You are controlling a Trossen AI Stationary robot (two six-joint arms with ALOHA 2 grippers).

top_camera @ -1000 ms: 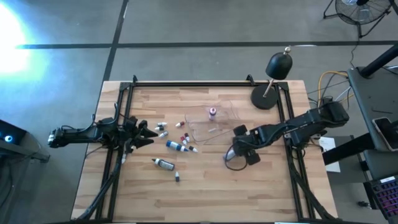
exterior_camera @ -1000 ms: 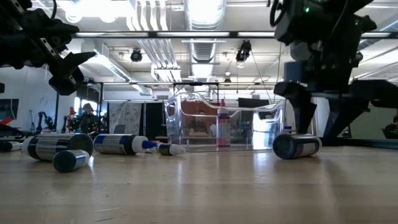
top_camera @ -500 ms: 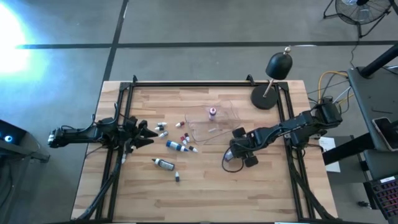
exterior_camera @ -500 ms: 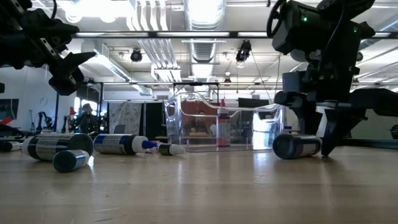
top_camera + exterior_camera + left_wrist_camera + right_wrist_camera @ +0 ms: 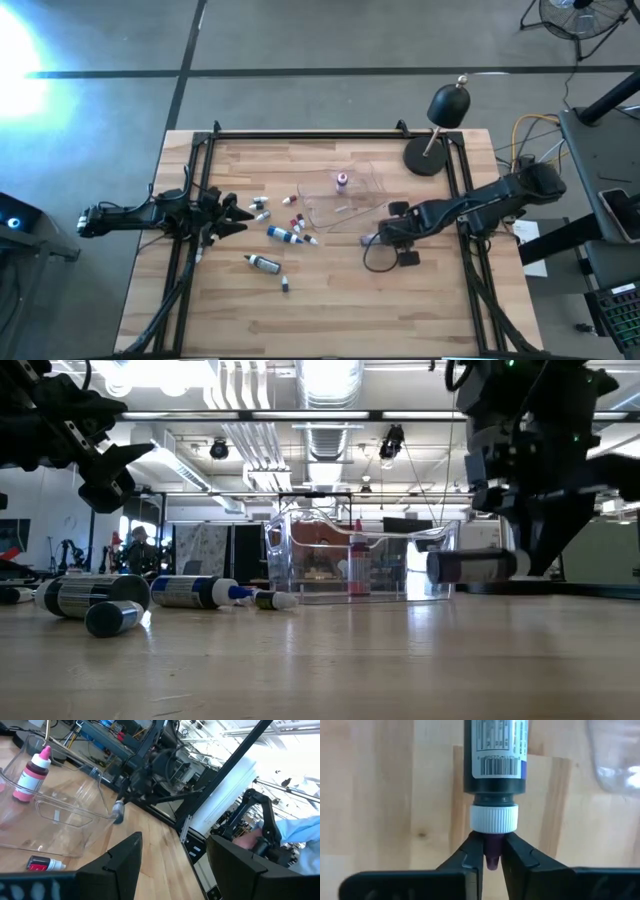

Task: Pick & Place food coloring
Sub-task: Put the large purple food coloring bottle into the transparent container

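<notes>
My right gripper (image 5: 384, 236) is shut on one food coloring bottle (image 5: 494, 755), dark-bodied with a white collar and a purple tip. It hangs just right of the clear tray (image 5: 345, 198), above the table in the low view (image 5: 470, 566). A pink bottle (image 5: 342, 181) stands upright in the tray. Several more bottles (image 5: 285, 233) lie on their sides left of the tray. My left gripper (image 5: 235, 215) hovers open near the table's left edge, touching nothing. My right gripper pinches the bottle's purple tip (image 5: 491, 851) between its two fingers (image 5: 470, 855), just behind the white collar. The fingers point down from above, crosswise to the bottle, which sticks out beyond them. The bottle (image 5: 470, 566) lies about level, lifted clear of the table.
A black dome-headed lamp (image 5: 440, 125) stands at the far right corner. A black frame (image 5: 300, 134) runs along the table's far, left and right sides. Bare wood (image 5: 340, 310) lies along the near edge. A cable loop (image 5: 378, 262) hangs under the right arm.
My right gripper came down over the bottle lying right of the tray and shut on its tip. It then rose and drew back slightly toward the table's right edge. The bottle has been lifted clear of the table and stays about level.
</notes>
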